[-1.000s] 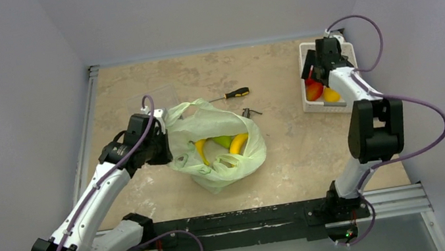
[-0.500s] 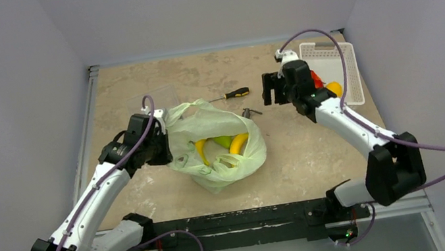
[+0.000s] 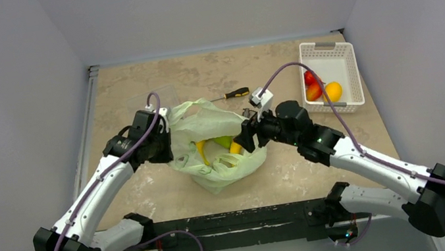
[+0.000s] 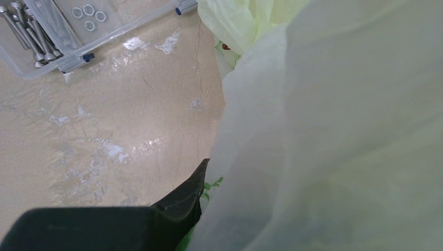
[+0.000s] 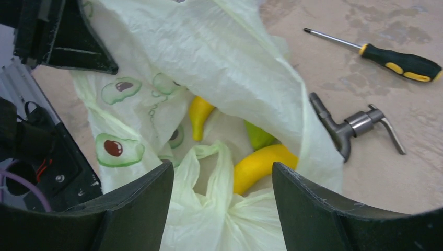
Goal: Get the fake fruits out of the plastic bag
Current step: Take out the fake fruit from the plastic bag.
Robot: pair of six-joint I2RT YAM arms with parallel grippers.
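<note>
The pale yellow-green plastic bag lies mid-table with its mouth open; it also shows in the right wrist view. Inside it are a yellow banana, a second yellow fruit and a green pear. My left gripper is at the bag's left rim and shut on its film; one finger shows, and the bag hides the other. My right gripper is open and empty, just above the bag's right rim. Two red fruits and an orange-yellow one lie in the basket.
The white slotted basket stands at the back right. A yellow-and-black screwdriver and a small metal pump head lie just behind the bag. A clear box of screws sits behind the left gripper.
My right arm has swung from the basket leftward and down to the bag's right rim, gripper open. The left arm and bag have hardly moved.
</note>
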